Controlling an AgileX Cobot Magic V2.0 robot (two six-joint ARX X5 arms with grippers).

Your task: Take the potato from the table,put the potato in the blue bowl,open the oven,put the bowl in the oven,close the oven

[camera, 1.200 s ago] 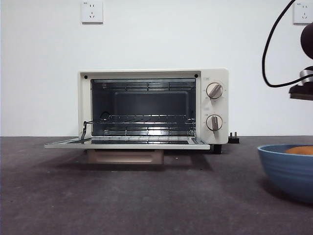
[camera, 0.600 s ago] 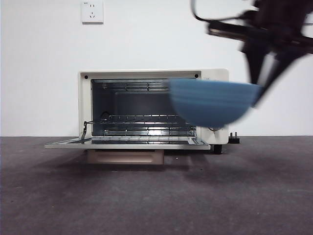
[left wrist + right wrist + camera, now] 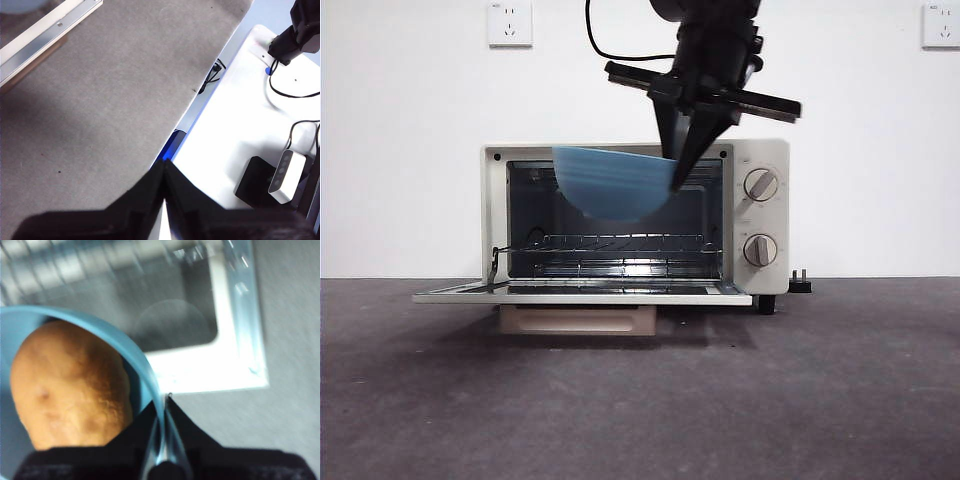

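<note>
Blue bowl [image 3: 613, 182] held in the air, tilted, in front of the open oven [image 3: 620, 220], above its dropped door. Right hand [image 3: 677, 170] clenched on the bowl's right rim. Potato [image 3: 70, 385] inside the bowl. Left hand [image 3: 163, 172] closed, empty, over the tabletop [image 3: 110, 100] edge.
</note>
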